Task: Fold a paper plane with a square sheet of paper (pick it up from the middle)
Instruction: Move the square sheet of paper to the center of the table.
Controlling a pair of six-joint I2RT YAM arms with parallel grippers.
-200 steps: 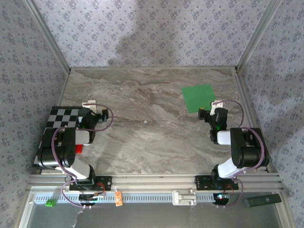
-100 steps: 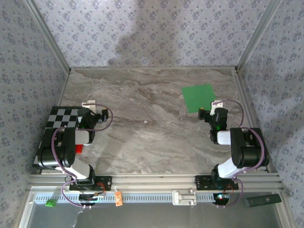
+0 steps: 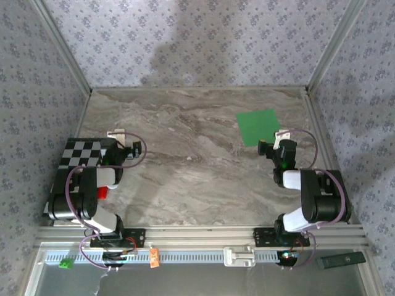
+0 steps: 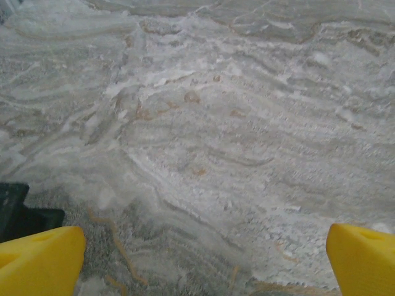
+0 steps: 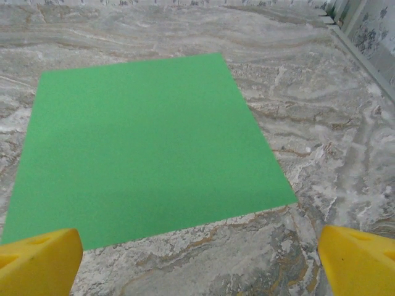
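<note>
We've no folds yet: square sheet of paper (image 5: 148,148) lies flat, unpicked; left hand (image 4: 197,256) & right hand (image 5: 197,262) open, empty.

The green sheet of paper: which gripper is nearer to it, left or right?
Right. The right gripper is just short of the near edge of the green sheet; the left gripper is far away, beside the checkered board.

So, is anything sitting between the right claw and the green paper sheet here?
Nothing visible. The flat, bright green square paper sheet lies just ahead of the open right claw, and bare grey marbled tabletop runs from its yellow fingertips to the sheet's near edge.
</note>
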